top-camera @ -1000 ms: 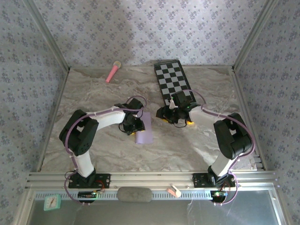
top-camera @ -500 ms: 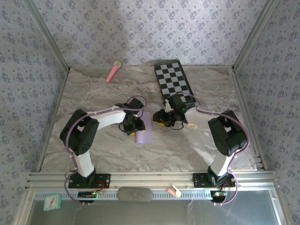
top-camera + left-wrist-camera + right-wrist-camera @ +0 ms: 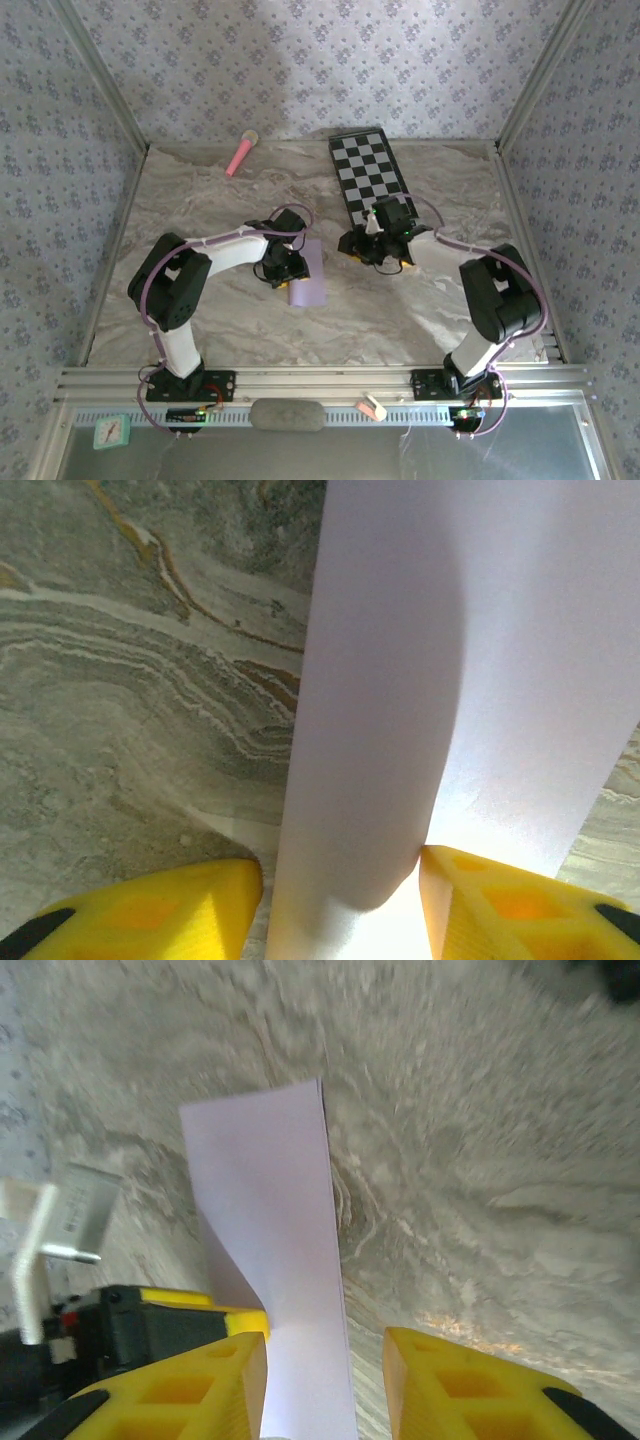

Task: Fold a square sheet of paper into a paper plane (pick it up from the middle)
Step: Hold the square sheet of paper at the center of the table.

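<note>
The left hand (image 3: 340,895) pinches the curled square sheet of paper (image 3: 460,660).

Top cam sits above and behind the arm bases (image 3: 190,385), tilted down and forward. From far off you get the whole table (image 3: 400,320) and the walls (image 3: 300,60). Left wrist cam looks down past the left fingers (image 3: 150,910), very close on the paper (image 3: 450,680). Right wrist cam looks past the right fingers (image 3: 170,1390) from slightly farther back, facing the left arm's fingers. All three views share the paper and the table around it.
</note>
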Robot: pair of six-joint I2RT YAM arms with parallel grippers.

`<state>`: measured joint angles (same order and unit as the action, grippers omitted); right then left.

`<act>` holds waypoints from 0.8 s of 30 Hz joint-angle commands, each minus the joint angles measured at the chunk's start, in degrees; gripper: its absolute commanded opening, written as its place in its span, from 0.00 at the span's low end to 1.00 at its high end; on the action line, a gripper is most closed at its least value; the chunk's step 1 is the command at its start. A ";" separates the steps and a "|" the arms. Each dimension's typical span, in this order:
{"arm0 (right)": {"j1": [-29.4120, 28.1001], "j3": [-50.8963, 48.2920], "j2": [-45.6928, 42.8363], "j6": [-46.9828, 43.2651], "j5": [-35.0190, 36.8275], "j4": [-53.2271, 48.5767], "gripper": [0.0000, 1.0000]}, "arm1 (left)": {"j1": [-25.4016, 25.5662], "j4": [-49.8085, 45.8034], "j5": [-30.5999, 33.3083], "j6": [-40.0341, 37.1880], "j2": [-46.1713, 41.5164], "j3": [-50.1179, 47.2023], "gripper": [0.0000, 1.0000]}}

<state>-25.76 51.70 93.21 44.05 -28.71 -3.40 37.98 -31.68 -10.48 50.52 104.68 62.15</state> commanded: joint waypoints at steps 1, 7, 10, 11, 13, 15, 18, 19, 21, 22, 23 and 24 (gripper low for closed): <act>0.71 -0.72 -2.31 -1.49 0.85 -1.05 0.37 | 1.28 2.66 -3.46 0.89 6.73 -4.57 0.49; 1.02 -0.98 -1.56 -1.80 -0.62 -0.86 0.37 | 1.31 2.94 -4.24 1.86 7.19 -4.68 0.51; 0.89 -0.51 -0.86 -2.18 -1.58 -0.38 0.37 | 1.31 2.99 -4.96 1.69 7.87 -4.24 0.53; 0.80 -0.40 -0.61 -2.33 -1.70 -0.23 0.37 | 1.30 3.03 -5.15 1.68 7.96 -4.23 0.53; 0.70 -0.11 -0.15 -2.77 -2.47 -0.11 0.38 | 1.31 2.87 -4.99 1.82 8.17 -4.56 0.53; 0.46 -0.20 0.17 -2.92 -2.68 0.14 0.38 | 1.31 2.86 -4.98 1.97 8.41 -4.81 0.52; -0.02 -0.28 1.00 -3.05 -3.18 0.64 0.38 | 1.24 2.33 -4.45 1.95 8.69 -4.88 0.52; -0.24 -0.29 1.38 -2.96 -3.42 0.86 0.38 | 1.31 2.24 -4.44 2.03 8.70 -4.99 0.52; -0.77 -0.12 2.18 -2.99 -4.22 1.43 0.38 | 1.31 2.19 -4.43 1.87 8.56 -5.02 0.51; -1.17 0.05 2.72 -2.92 -4.80 1.71 0.38 | 1.30 2.16 -4.46 1.78 8.58 -5.17 0.51; -1.70 0.44 3.31 -2.93 -5.38 1.85 0.38 | 1.28 2.07 -4.37 1.62 8.62 -5.14 0.51; -2.08 0.72 3.78 -2.92 -5.72 2.04 0.38 | 1.22 2.05 -4.31 1.60 8.70 -5.11 0.50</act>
<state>-26.70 51.24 95.37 42.37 -31.94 -2.26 37.82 -31.62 -11.05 51.75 104.97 62.08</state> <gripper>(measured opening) 0.378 0.506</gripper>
